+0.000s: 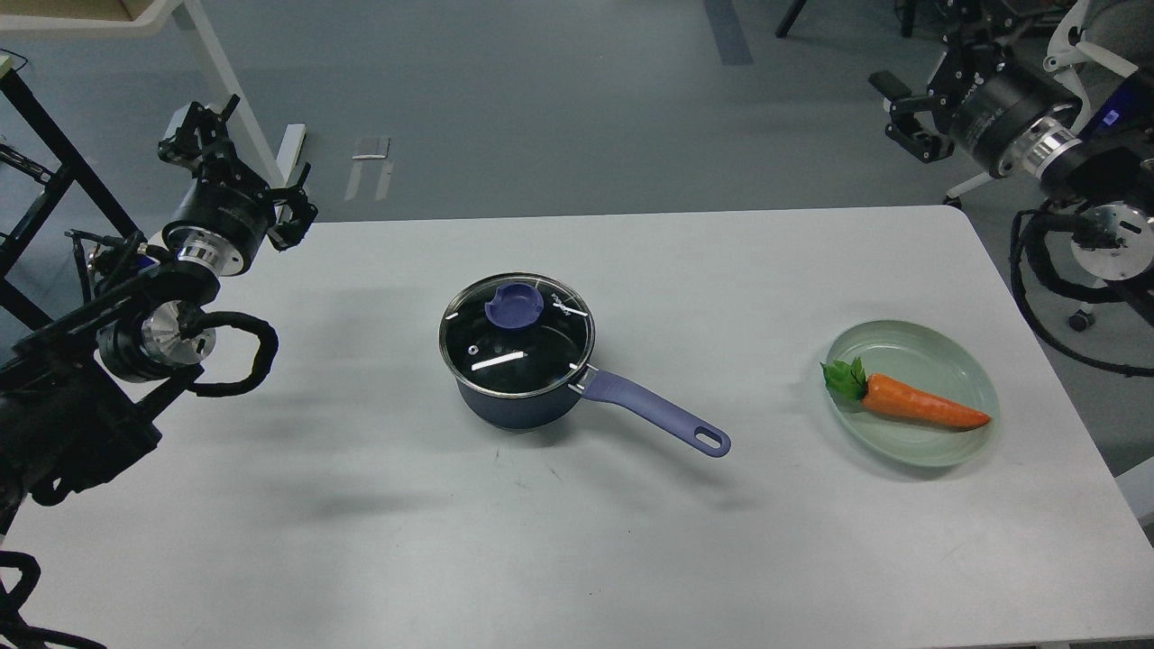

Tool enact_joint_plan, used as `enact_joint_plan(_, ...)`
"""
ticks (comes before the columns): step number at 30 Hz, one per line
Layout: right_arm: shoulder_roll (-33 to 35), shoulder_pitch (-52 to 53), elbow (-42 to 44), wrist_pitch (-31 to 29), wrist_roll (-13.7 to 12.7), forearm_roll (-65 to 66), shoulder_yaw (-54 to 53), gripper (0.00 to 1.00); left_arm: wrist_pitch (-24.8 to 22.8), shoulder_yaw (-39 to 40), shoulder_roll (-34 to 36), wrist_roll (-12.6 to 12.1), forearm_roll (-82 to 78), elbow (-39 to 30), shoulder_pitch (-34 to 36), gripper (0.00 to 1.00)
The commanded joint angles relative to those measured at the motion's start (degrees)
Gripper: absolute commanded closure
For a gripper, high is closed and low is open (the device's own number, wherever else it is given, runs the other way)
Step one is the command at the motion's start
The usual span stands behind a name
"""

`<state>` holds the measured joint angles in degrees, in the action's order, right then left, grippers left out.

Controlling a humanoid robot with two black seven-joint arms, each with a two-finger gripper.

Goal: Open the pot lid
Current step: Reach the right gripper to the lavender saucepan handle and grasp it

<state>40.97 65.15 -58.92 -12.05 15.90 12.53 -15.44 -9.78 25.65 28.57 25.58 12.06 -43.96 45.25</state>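
Observation:
A dark blue pot stands at the middle of the white table. Its glass lid sits on it, with a blue knob on top. The pot's purple handle points to the right and toward me. My left gripper is open and empty, above the table's far left corner, well left of the pot. My right gripper is open and empty, raised beyond the table's far right corner, far from the pot.
A pale green plate with an orange carrot lies at the right of the table. A white chair stands behind the right arm. A black frame and a white table leg stand at the far left.

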Motion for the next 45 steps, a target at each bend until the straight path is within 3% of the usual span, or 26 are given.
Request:
enact_joint_plan(1,1.21,9.88,-4.35,0.45,0.00,7.05,10.85,0.00,0.28,0.02,0.52,-0.01,-0.11,-0.25,0.10,0.01)
enact_joint_plan(7,0.08,25.18,-12.87,1.32,0.00,19.35,27.72,0.00,1.25,-0.77,4.47,-0.09,-0.37,-4.29,-0.16,0.01)
enact_joint_plan(10,-3.78,31.25,-16.65,3.43,0.00,27.60,36.51,0.01,1.25,-0.77,5.88,-0.09,-0.37,-5.61,-0.25,0.01)
enact_joint_plan(16,-8.89,37.15,-23.33,7.57,0.00,41.94,50.23,0.01,1.87,-0.86,6.06,-0.27,-0.37,-6.05,-0.16,0.01)
enact_joint_plan(21,-10.73,37.24,-28.43,7.39,-0.26,47.40,54.28,0.01,1.96,-0.86,6.76,-0.27,-0.37,-8.07,-0.16,0.01)
enact_joint_plan(29,-15.74,34.61,-27.91,7.57,-0.35,49.61,60.53,0.05,1.87,-0.86,6.77,-0.27,-0.55,-9.39,-0.07,0.01)
enact_joint_plan(39,-17.51,32.15,-26.42,7.66,-1.14,54.53,60.80,0.32,1.87,-0.86,6.68,-0.18,-6.00,-11.15,0.10,0.01)
enact_joint_plan(45,-17.60,29.51,-25.89,7.74,-1.67,54.35,60.71,0.35,1.87,-0.86,6.77,-0.18,-6.09,-11.24,0.63,0.01)
